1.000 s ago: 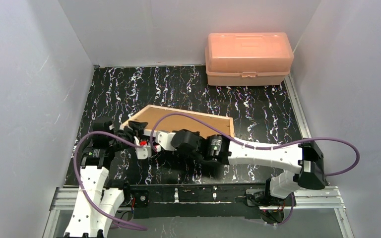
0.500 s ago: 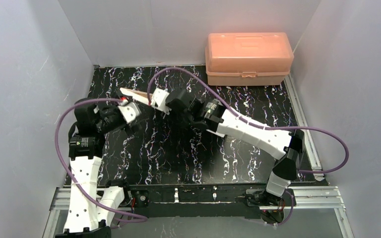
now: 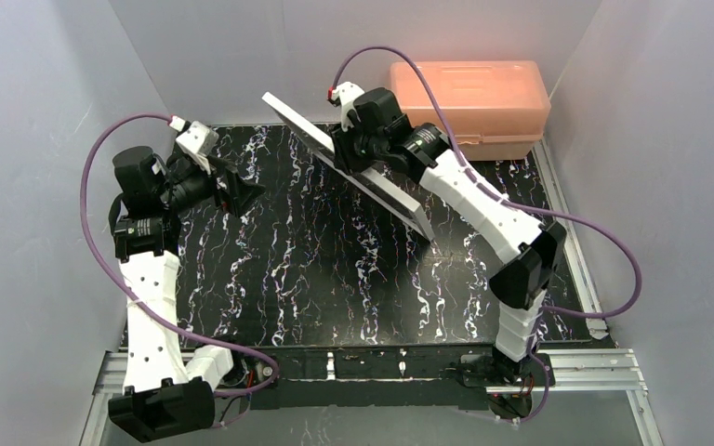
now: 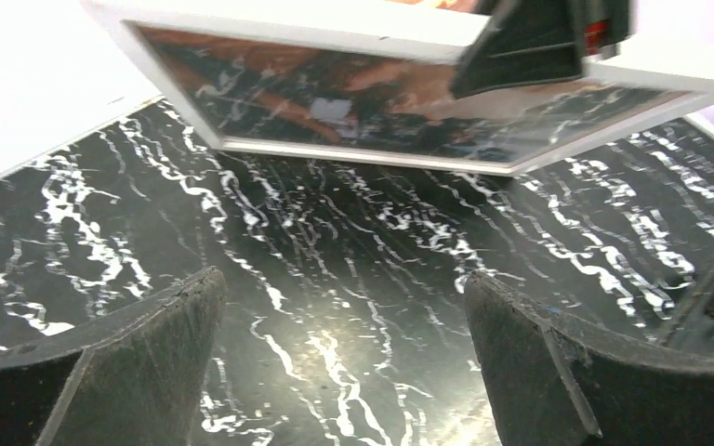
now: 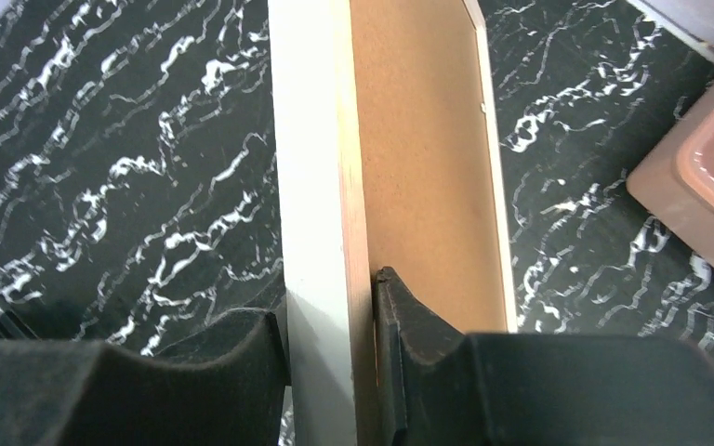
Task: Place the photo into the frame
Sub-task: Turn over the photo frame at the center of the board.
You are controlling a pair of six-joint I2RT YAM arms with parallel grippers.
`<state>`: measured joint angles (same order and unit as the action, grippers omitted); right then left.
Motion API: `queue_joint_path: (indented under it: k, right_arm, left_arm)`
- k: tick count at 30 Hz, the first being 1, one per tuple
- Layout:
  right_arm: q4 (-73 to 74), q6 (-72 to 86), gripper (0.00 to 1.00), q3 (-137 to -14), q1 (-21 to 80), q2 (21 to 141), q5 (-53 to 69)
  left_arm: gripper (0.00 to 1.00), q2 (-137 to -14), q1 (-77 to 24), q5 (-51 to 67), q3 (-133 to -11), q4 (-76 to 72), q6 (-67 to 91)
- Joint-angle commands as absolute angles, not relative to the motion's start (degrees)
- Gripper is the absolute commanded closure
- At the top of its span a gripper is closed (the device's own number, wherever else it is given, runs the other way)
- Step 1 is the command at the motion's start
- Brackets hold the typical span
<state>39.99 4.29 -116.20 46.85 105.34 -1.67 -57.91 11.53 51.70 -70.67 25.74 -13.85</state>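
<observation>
My right gripper (image 3: 351,156) is shut on the long edge of the frame (image 3: 386,190) and holds it in the air, tilted on edge, over the back middle of the table. In the right wrist view the fingers (image 5: 330,358) pinch the white rim (image 5: 309,186), with the brown backing board (image 5: 418,158) set in the back. In the left wrist view the photo (image 4: 353,98), dark with orange-brown patches, shows inside the white frame (image 4: 270,28). My left gripper (image 3: 242,190) is open and empty at the back left, apart from the frame, and in its own view (image 4: 344,362) it faces the frame's front.
An orange-pink plastic box (image 3: 465,107) with a lid stands at the back right, just behind the right gripper; it also shows in the right wrist view (image 5: 707,177). White walls close in the left, back and right. The table top (image 3: 335,279) is black marble pattern.
The right gripper carried the frame higher and back from over the middle of the table to tilted on edge in the air at the back. The left gripper rose, moved back and now stands apart from it.
</observation>
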Motion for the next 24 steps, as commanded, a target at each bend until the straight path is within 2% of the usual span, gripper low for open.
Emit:
queue_joint_path:
  k: [1, 4, 12, 18, 24]
  right_arm:
    - [32.11, 24.03, 0.78, -123.25, 46.95, 110.50, 10.86]
    - [32.81, 26.22, 0.78, -126.30, 43.98, 111.69, 10.28]
    - [31.08, 30.81, 0.78, -124.84, 32.54, 112.98, 16.01]
    - [25.97, 33.19, 0.77, -112.00, 29.87, 108.12, 15.66]
    - [17.60, 36.69, 0.78, -94.80, 29.87, 99.79, 13.71]
  left_arm:
    - [0.02, -55.72, 11.85, 56.70, -70.01, 23.68, -2.80]
    - [0.02, -55.53, 12.20, 59.06, -68.97, 23.25, 1.20]
    - [0.02, -56.19, 13.20, 61.89, -67.52, 19.76, 8.06]
    - [0.02, -58.22, 13.97, 61.83, -67.85, 20.64, 7.96]
    - [0.02, -61.92, 13.97, 59.61, -71.35, 32.62, -4.22]
